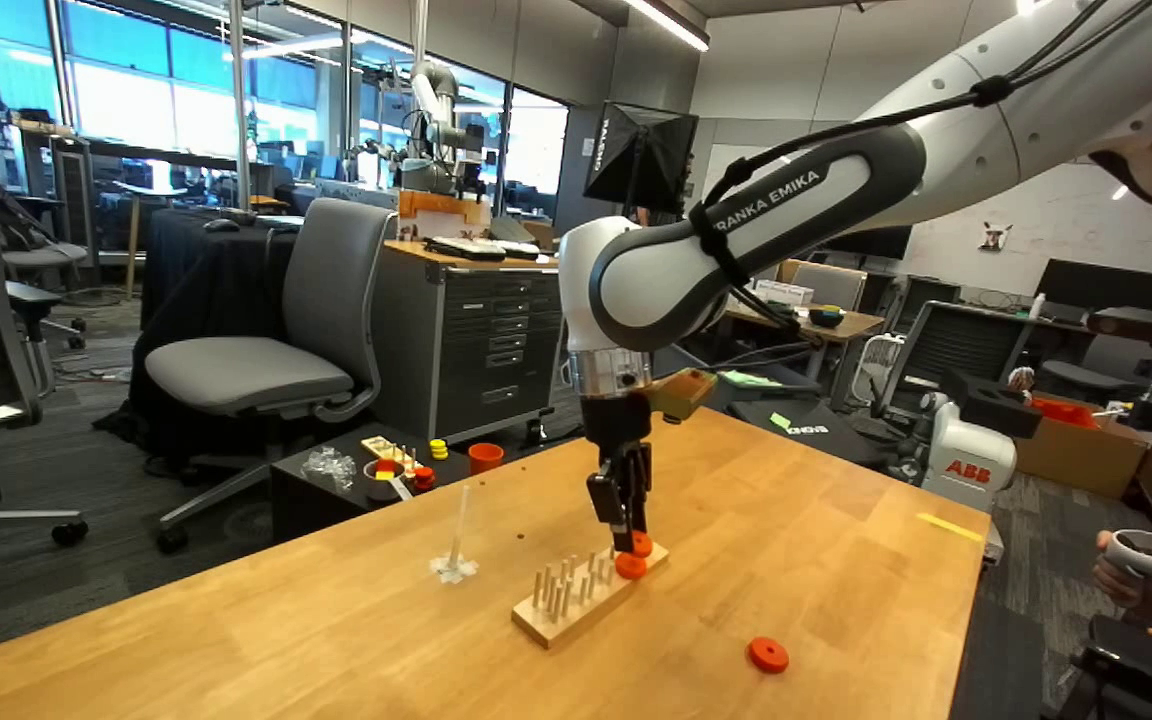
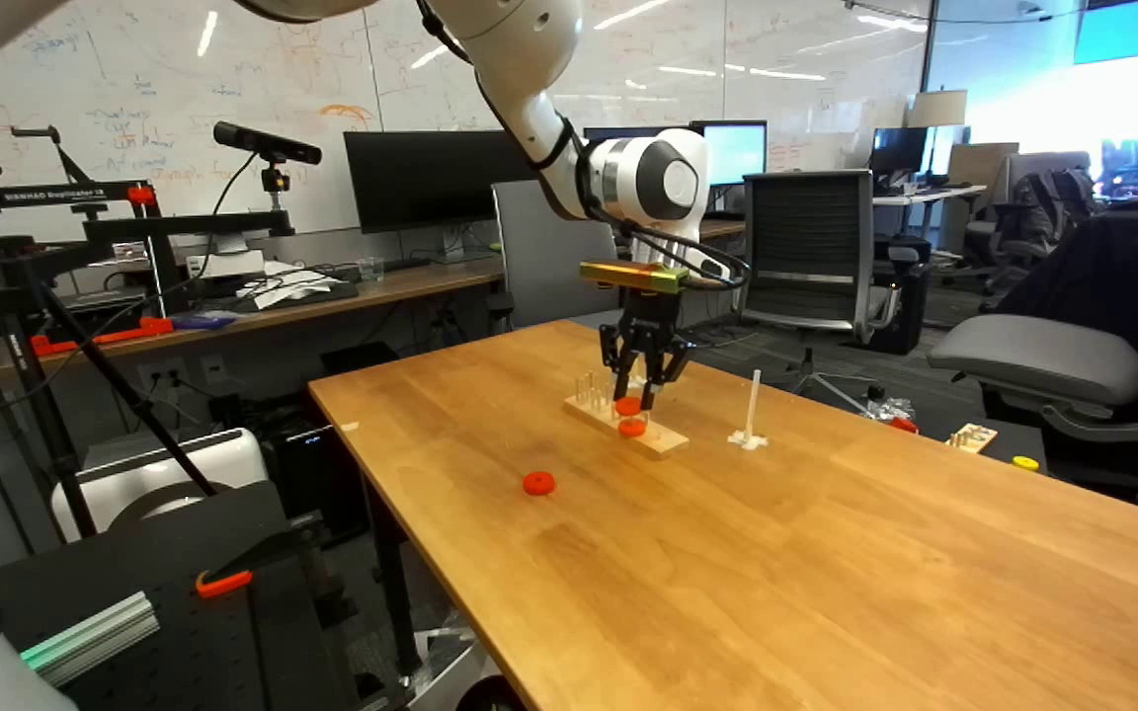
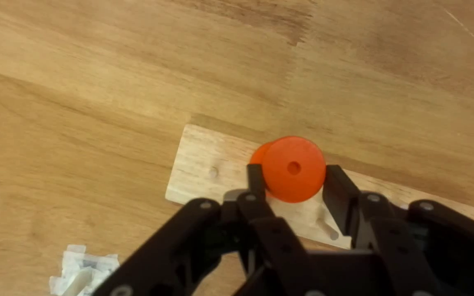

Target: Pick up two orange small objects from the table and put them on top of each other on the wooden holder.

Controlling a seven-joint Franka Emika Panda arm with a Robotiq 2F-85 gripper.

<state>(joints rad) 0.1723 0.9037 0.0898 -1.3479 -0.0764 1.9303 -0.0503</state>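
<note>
Pinching an orange disc [image 3: 293,167] by its sides, the claw [image 3: 294,177] hangs over a wooden block [image 3: 198,156], its jaws drawn in to the disc's width. In the wrist view the two fingertips [image 3: 340,189] touch the rim at roughly nine and three o'clock, and the small hole in the disc's face shows between them. A second disc [image 1: 630,567] is just below the held one, on the block; in the wrist view only its edge peeks out, at ten o'clock, the rest being covered. Whether it sits on a peg cannot be told.

In an exterior view, thin pegs [image 1: 567,597] stand upright toward the block's eight o'clock end, while the second disc is toward its two o'clock end. There a third disc [image 1: 768,655] lies flat on the table [image 1: 336,620], well apart from the block, at four o'clock from the second disc. A yellow strip [image 1: 949,527] lies near the table's edge at three o'clock, and a grey chair [image 1: 248,372] stands beyond the table at ten o'clock from the block.

In an exterior view, a pale rod [image 2: 753,403] stands upright near the block, at three o'clock from the second disc, with white tape [image 2: 747,441] around its foot. In the wrist view that tape shows at eight o'clock.
</note>
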